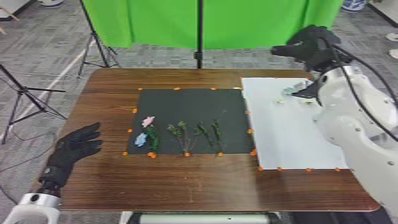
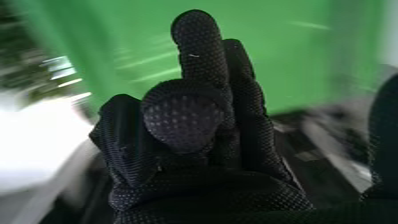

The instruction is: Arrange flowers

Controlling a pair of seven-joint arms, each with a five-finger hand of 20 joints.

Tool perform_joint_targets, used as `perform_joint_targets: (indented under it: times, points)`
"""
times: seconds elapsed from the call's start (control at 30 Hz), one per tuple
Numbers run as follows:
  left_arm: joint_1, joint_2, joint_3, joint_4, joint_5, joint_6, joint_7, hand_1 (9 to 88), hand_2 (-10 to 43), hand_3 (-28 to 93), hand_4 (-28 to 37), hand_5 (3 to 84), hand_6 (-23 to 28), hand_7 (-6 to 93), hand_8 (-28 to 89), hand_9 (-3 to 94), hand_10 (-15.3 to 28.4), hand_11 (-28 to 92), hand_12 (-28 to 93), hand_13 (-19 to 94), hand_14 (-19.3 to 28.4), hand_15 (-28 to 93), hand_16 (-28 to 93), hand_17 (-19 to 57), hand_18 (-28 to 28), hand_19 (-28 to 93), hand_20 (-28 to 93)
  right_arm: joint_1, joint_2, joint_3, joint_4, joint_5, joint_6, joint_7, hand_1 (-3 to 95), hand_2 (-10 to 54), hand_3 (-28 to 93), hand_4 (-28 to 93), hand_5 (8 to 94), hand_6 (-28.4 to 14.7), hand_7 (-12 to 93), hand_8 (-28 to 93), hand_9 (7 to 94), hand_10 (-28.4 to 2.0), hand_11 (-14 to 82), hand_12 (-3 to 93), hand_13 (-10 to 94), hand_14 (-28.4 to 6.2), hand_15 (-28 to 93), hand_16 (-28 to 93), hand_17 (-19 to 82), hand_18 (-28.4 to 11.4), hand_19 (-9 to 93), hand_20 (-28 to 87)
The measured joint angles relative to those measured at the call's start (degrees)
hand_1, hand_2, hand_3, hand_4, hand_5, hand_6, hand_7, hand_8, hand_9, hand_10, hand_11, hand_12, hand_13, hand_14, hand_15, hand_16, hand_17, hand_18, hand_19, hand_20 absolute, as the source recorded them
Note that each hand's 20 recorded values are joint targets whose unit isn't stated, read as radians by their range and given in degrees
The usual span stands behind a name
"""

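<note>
While the left robot hand (image 1: 78, 145) is released beside the black rectangular mat (image 1: 195, 96), pink and blue green-stemmed flowers (image 1: 147, 121) lie on it; right robot hand (image 1: 313, 45): cannot tell grip.

A green cloth (image 1: 147, 25) hangs over grey carpet (image 1: 44, 52), with black tripods (image 1: 93, 36) at the left.

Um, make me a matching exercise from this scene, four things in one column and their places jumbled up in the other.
Things:
1. pink flower
2. blue flower
3. white sheet
4. left hand

Places:
A. right side of the table
B. beyond the left edge of the black mat
C. on the mat, nearer the robot
D. on the mat, farther from the robot

Pairs: 1-D; 2-C; 3-A; 4-B
</note>
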Motion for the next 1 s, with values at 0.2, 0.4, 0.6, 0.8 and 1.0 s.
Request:
perform_joint_targets:
  times: [0.2,0.4,0.6,0.8,1.0]
  points:
    - [0.2,-0.05,0.0,0.0,0.09,0.01,-0.23,41.5,-6.3,68,-1.7,40.3,1.2,13.9,-8,38.2,11.5,20,13,36,17.4,28,2,3.8,15.8,38,40,-9.3,5.6,4.7,7.4,-3.7,0.7,4.9,21.6,-8.3,61,-10,61.3,-2.0,12,-6,75.0,-16.5,28.8,31.3,84,-7.2,65,37,54,-21.1,93,63]
    - [0.2,-0.09,0.04,-0.01,0.16,0.0,-0.34,41.4,-6.1,68,-2.4,40.6,1.4,13.8,-7,38.4,11.5,20,13,36,17.4,28,2,3.8,15.7,38,40,-12.9,5.9,3.5,11.9,-3.5,0.8,5.3,24.7,-9.4,63,-11,62.1,-1.1,14,-7,76.6,-15.1,30.4,30.9,85,-6.1,66,36,55,-20.5,93,64]
    - [0.2,-0.09,0.07,-0.01,0.19,-0.03,-0.47,41.5,-5.8,68,-2.6,40.8,1.6,13.7,-7,38.6,11.5,20,13,36,17.5,27,2,3.7,15.7,38,40,-13.9,5.1,2.2,14.3,-2.8,2.2,5.4,29.8,-9.5,65,-12,61.9,-0.2,15,-7,77.2,-13.6,30.8,30.5,86,-4.7,66,36,57,-19.6,93,64]
    - [0.2,-0.1,0.07,0.0,0.19,-0.08,-0.62,41.4,-5.8,68,-2.6,41.0,1.9,13.6,-7,38.7,11.6,20,13,36,17.4,27,2,3.7,15.8,37,39,-14.8,4.6,0.6,15.9,-2.7,5.4,5.3,39.6,-9.5,69,-14,62.8,2.1,18,-9,77.7,-12.3,30.9,29.8,87,-3.5,67,37,58,-18.4,93,65]
    - [0.2,-0.27,0.11,0.02,0.19,-0.08,-0.68,41.3,-5.6,68,-2.7,41.2,2.2,13.5,-7,38.8,11.7,20,13,36,17.4,27,2,3.6,15.7,37,39,-15.0,3.9,-1.9,18.0,-2.1,9.9,4.6,56.1,-9.5,61,-17,73.5,1.0,23,7,86.3,-8.5,15.6,47.9,89,-2.0,68,37,60,-17.1,93,66]
